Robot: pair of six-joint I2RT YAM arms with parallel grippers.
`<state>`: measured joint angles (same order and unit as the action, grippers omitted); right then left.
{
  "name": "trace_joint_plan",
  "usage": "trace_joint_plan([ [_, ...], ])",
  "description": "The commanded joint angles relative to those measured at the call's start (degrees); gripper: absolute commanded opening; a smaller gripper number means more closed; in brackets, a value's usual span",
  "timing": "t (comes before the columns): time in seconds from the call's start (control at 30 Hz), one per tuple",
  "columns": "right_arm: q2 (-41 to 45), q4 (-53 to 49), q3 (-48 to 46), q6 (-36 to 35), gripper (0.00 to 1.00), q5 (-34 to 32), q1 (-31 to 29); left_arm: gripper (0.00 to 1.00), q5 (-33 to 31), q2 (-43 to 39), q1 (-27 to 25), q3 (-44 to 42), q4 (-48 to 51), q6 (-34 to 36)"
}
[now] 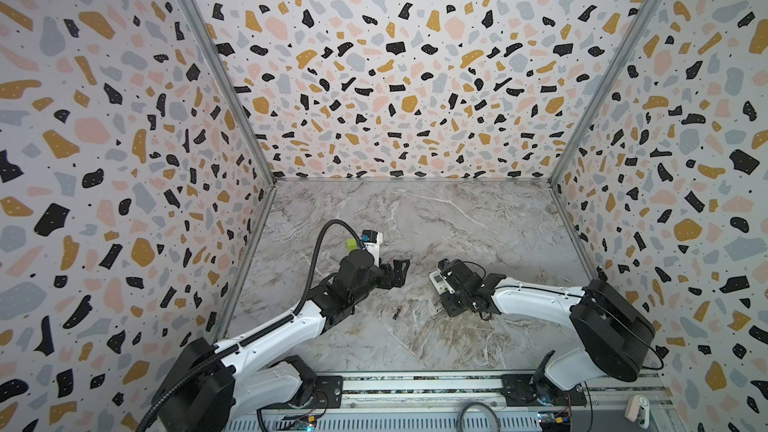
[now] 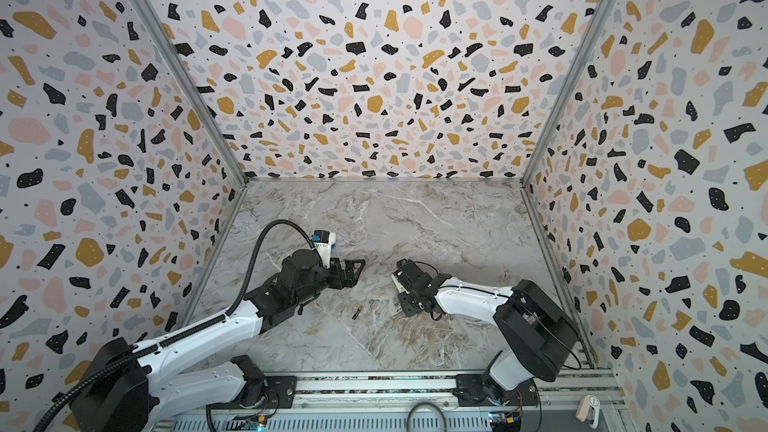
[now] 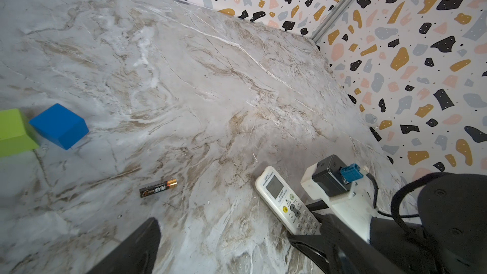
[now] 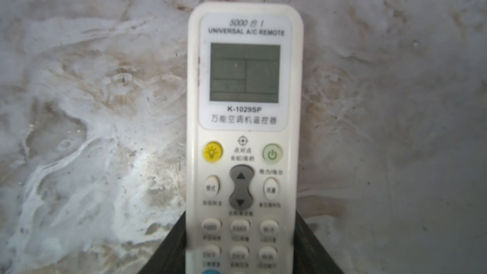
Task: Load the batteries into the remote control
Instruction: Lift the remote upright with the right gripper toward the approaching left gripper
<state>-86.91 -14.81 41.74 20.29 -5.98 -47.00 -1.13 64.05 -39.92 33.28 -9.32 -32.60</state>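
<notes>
Clamped across its width by the right gripper (image 4: 241, 214): the remote control (image 4: 243, 80), black fingers (image 4: 171, 249) flush against both long edges at the button end, jaws narrowed to the handset's width, no gap showing. Face up on the marble table (image 1: 415, 218) (grey screen blank, "UNIVERSAL A/C REMOTE" printed above it), screen end sticking out clear of the grip. Just left of the remote control (image 1: 436, 283) in both top views, with a strip of bare table between: the left gripper (image 1: 400, 273), spread wide and holding nothing. Left of the remote control and nearer the arm bases, well apart from it: one battery (image 3: 158, 187), dark with a copper-coloured end, lying on its side. Farther left of the remote control, beyond the left gripper: a blue cube (image 3: 59, 125) just beside a green cube (image 3: 14, 133)
</notes>
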Motion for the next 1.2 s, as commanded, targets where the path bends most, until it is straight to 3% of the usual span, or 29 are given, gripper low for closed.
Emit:
trace_joint_plan([
  [0.0,1.9,-2.3,-0.8,0.7,0.4,-0.1,-0.3,0.97,0.5,-0.6,-0.3,1.8,-1.9,0.9],
  [0.2,13.8,1.1,-2.7,-0.3,0.27,4.0,-0.3,0.98,9.0,-1.7,-0.3,3.2,-7.2,0.1],
  [0.5,34.7,12.0,-2.2,-3.9,0.19,21.5,2.3,0.98,25.8,-3.8,-0.3,8.2,-17.2,-2.2],
  [0.9,38.9,28.3,-0.1,-1.8,0.16,47.4,9.9,0.97,33.6,-6.0,-0.3,13.5,-19.0,-2.9],
  [1.17,36.6,31.0,0.9,-0.8,0.15,52.4,10.3,0.95,35.9,-2.6,-2.5,16.5,-21.0,-2.7],
])
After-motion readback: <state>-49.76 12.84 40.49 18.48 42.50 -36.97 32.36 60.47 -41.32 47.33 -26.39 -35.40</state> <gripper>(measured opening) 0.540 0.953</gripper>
